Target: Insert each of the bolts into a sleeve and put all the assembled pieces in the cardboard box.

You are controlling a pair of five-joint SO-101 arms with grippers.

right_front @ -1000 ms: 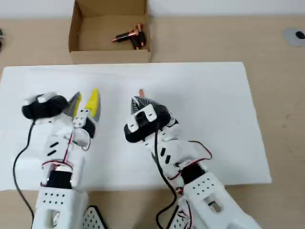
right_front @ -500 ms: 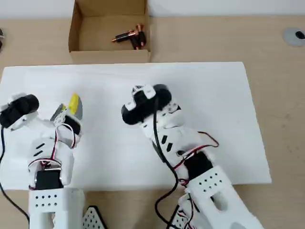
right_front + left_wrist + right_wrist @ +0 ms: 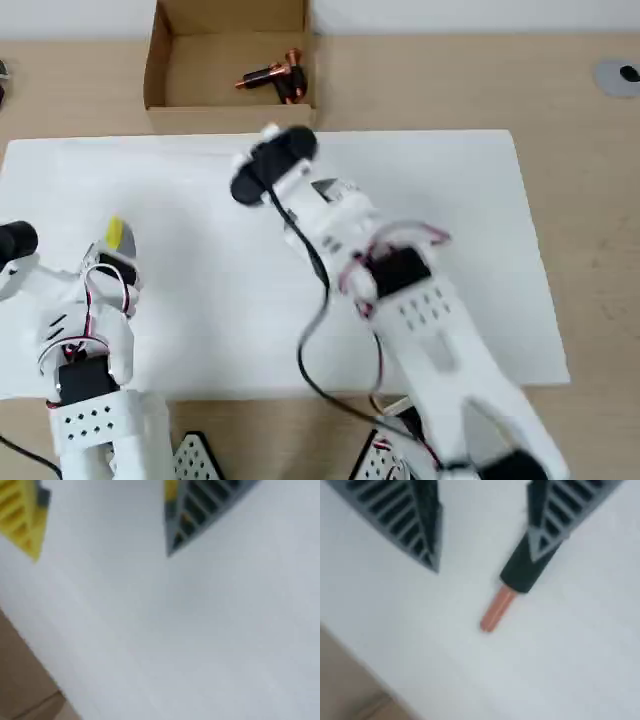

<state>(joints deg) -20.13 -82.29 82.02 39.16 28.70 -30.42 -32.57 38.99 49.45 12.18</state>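
Where the right arm stretches across the sheet towards the box, the right gripper has its fingers wide apart, clamping nothing; a black sleeve lies on the sheet against one fingertip, partly hidden by it; a copper bolt protrudes from the sleeve's free end, pointing towards the sheet's edge; the left gripper sits over the sheet near the left edge, fingers likewise parted, nothing between them; the box stands on the table just beside the sheet's far edge; assembled pieces lie together in its right part, count uncertain.
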